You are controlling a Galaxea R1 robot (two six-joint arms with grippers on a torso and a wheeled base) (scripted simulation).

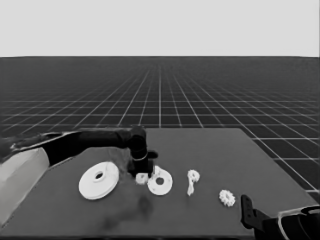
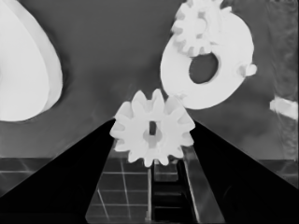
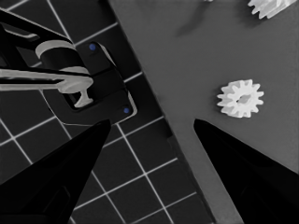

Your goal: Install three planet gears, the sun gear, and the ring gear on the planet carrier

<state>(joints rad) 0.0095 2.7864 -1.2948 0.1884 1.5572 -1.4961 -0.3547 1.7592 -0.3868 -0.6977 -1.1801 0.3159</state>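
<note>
Larger round part (image 1: 98,180) at worktop (image 1: 210,150) 9 o'clock | left hand (image 1: 141,176) closed on a gear (image 2: 152,129), just left of smaller round part (image 1: 160,182) carrying one gear (image 2: 195,28) | lone gear (image 1: 227,198) at 4 o'clock near front edge | right hand (image 3: 152,135) spread, empty, off the corner.

No text, label, brand, number or sign can be read anywhere in these views. The white parts are plain and unmarked, and so is the dark worktop (image 1: 210,165). The only small marks are two blue lights on the dark machinery (image 3: 100,88) past the worktop's edge, and they carry no lettering.
</note>
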